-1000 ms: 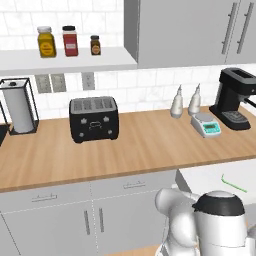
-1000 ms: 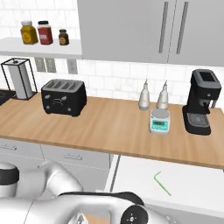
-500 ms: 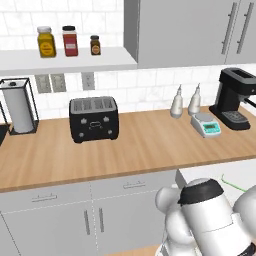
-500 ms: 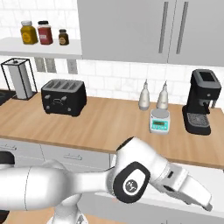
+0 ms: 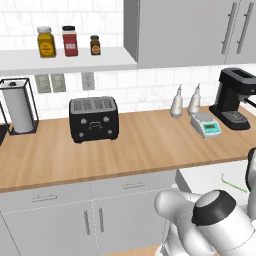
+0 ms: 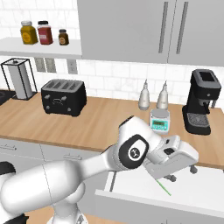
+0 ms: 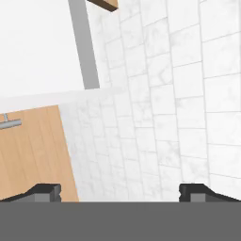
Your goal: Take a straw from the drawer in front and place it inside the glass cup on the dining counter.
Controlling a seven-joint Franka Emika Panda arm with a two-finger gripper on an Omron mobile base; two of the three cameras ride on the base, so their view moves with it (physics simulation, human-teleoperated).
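Looking from the left base view: drawer (image 5: 210,176) pulled open at near right, straw (image 5: 235,184) lying inside on the pale floor, untouched, partly hidden behind the arm. Turning to the right base view: gripper (image 6: 181,173) reaching over the open drawer (image 6: 192,188), just above the straw (image 6: 163,188), nothing between the tips. Seen from the hand view: gripper (image 7: 120,190) tips set wide apart and empty, tiled wall ahead. Judged early in the task: drawer open, straw not yet grasped; pick-up, carry and drop into the glass cup all remaining.
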